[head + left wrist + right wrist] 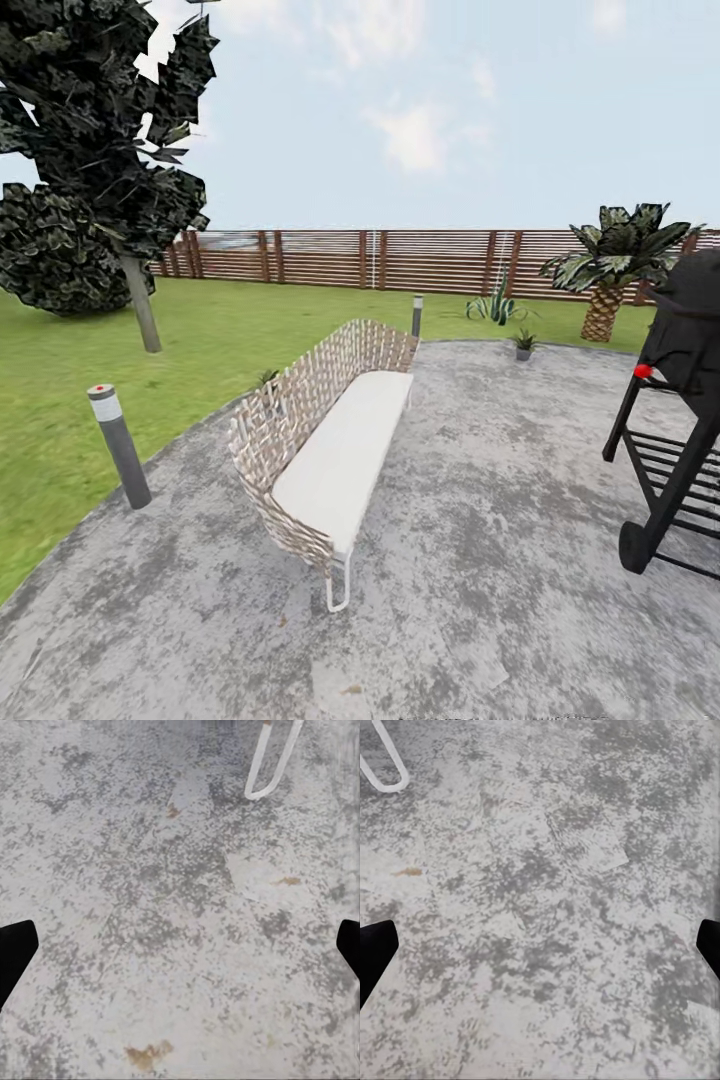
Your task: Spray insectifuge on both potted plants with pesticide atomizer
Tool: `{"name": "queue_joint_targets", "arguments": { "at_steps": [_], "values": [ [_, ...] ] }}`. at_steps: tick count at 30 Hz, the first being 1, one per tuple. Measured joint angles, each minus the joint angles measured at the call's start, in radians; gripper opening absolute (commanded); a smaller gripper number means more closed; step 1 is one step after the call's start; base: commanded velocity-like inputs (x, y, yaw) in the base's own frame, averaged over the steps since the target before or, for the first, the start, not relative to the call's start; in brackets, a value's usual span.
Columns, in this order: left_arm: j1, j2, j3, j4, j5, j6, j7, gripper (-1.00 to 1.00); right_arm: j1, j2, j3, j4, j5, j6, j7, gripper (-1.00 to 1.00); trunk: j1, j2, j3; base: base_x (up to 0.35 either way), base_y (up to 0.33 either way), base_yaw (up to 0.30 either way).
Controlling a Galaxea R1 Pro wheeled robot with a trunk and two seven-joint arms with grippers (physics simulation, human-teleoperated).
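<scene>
Head view: potted plant (523, 345) beside unlabelled bollard (417, 315).

Black end effector fingertips (15, 952)

I see a woven bench (325, 440) with a white cushion on the paving, a black grill (680, 420) to its right, and a palm (610, 265) by the fence.

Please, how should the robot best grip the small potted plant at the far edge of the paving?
Probably by the grey pot under the leaves of the potted plant, jaws coming level from the paved near side: the leaves spread wide above, and the pot stands upright and free.
</scene>
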Motion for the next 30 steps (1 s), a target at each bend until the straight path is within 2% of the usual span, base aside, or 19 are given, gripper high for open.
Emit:
{"name": "queue_joint_targets", "arguments": {
  "at_steps": [3,14,30],
  "values": [
    [-0.071,0.004,0.000,0.013,0.000,0.139,-0.005,1.00,0.000,-0.007,0.001,0.002,0.000,-0.017,0.000,1.00,0.000,0.000,0.000,0.000,0.000,-0.300],
    [-0.072,0.009,0.000,0.020,-0.004,0.144,-0.003,1.00,0.000,-0.006,0.000,0.003,-0.001,-0.018,0.001,1.00,0.000,0.000,0.000,0.000,0.000,-0.300],
    [-0.072,0.008,-0.005,0.023,-0.001,0.144,-0.003,1.00,0.000,-0.006,0.000,0.003,-0.001,-0.018,0.001,1.00,0.061,-0.112,-0.059,0.000,0.000,-0.296]
  ]
}}
